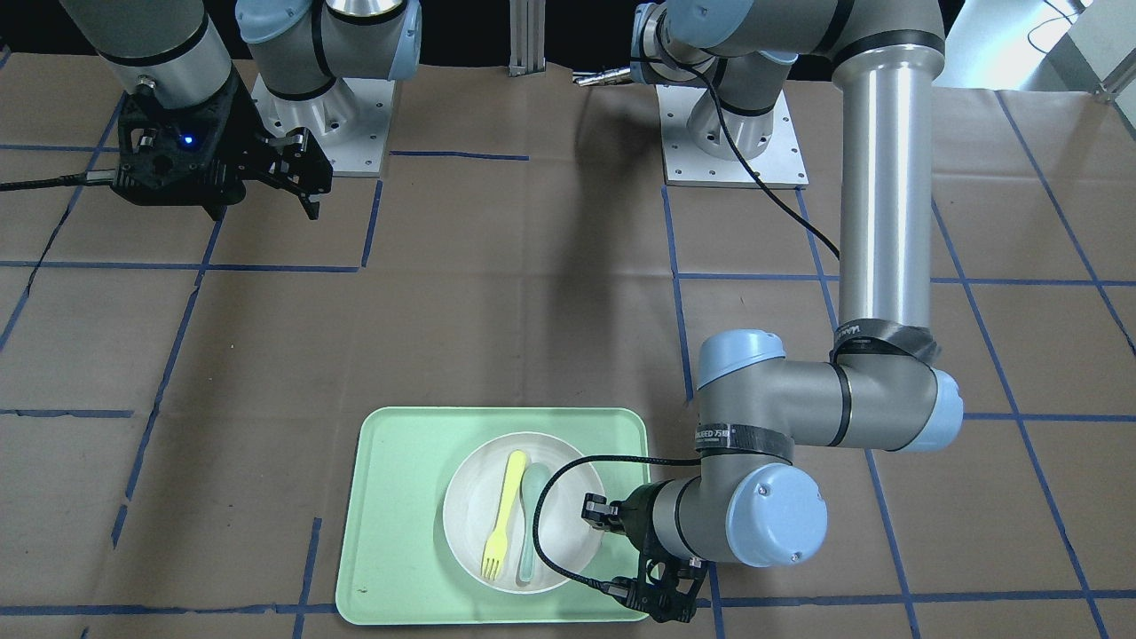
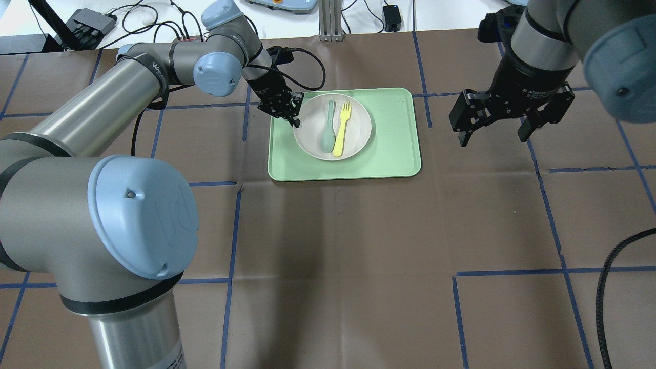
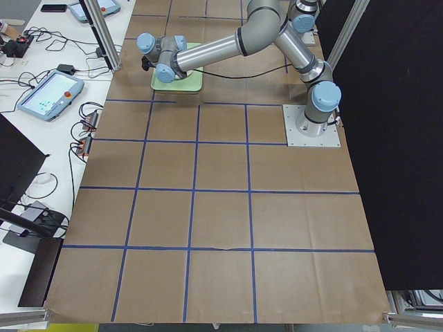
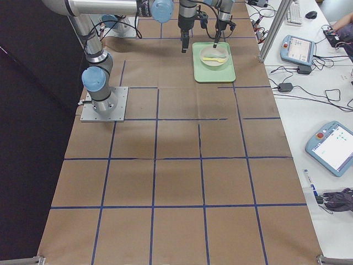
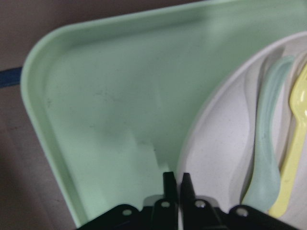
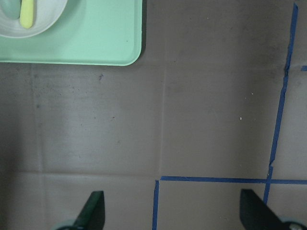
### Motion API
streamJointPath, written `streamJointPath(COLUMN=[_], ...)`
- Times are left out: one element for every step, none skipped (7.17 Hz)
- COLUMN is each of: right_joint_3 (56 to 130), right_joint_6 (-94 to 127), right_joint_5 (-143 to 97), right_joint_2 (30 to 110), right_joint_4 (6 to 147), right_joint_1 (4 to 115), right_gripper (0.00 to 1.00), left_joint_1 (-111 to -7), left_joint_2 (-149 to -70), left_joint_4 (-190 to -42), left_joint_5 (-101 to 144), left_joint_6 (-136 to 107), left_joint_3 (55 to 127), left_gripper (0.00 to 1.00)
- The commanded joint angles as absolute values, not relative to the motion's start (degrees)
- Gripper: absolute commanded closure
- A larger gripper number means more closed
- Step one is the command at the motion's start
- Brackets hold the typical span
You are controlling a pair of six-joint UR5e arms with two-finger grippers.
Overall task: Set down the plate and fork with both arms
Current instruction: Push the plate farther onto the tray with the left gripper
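Brown blue-taped table (image 2: 333, 256) carries a mint-green tray (image 2: 400, 151).

**Count of the things at the table**

There is one plate (image 2: 359, 110), one fork (image 2: 341, 130), one spoon (image 2: 328, 130) and one tray (image 2: 394, 148). The robot arms are two, the left arm (image 2: 102, 113) and the right arm (image 2: 543, 41). The grippers are also two: the left gripper (image 2: 295, 121) and the right gripper (image 2: 492, 138).

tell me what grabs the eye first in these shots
The mint-green tray stands out against the brown table, with an off-white plate on it holding a yellow fork and a grey-green spoon side by side. The left gripper is down at the plate's rim, jaws pinched nearly together on it. The right gripper hangs wide open off the tray's other side.
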State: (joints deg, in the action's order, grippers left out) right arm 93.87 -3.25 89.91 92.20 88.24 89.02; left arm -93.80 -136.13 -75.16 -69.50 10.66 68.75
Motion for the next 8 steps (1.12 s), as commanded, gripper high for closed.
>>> streamJointPath(right_joint_3=[93.87, 93.87, 93.87, 93.87, 93.87, 93.87, 93.87, 93.87], right_joint_6=[-3.25, -3.25, -3.25, -3.25, -3.25, -3.25, -3.25, -3.25], right_joint_5=[89.91, 89.91, 89.83, 89.91, 89.83, 89.82, 89.82, 89.82], right_joint_2=[92.20, 92.20, 92.20, 92.20, 92.20, 92.20, 92.20, 92.20], right_joint_4=[88.24, 88.24, 88.24, 88.24, 88.24, 88.33, 88.24, 88.24], right_joint_1=[89.03, 89.03, 88.95, 89.03, 89.03, 88.95, 89.03, 89.03], right_gripper=[0.00, 0.00, 0.00, 0.00, 0.00, 0.00, 0.00, 0.00], left_joint_1=[-93.95, -93.96, -93.96, -93.96, -93.96, -93.96, -93.96, -93.96], left_joint_2=[-136.06, -136.05, -136.05, -136.05, -136.14, -136.14, -136.14, -136.23], left_joint_4=[-75.41, -75.50, -75.50, -75.50, -75.50, -75.41, -75.32, -75.15], left_joint_5=[-69.52, -69.61, -69.61, -69.61, -69.61, -69.52, -69.52, -69.43], left_joint_6=[11.42, 11.77, 11.95, 13.00, 13.18, 13.18, 13.18, 13.27], left_joint_3=[68.99, 68.99, 69.08, 69.08, 69.08, 69.00, 68.73, 68.64], left_gripper=[0.89, 0.89, 0.89, 0.89, 0.86, 0.85, 0.85, 0.85])
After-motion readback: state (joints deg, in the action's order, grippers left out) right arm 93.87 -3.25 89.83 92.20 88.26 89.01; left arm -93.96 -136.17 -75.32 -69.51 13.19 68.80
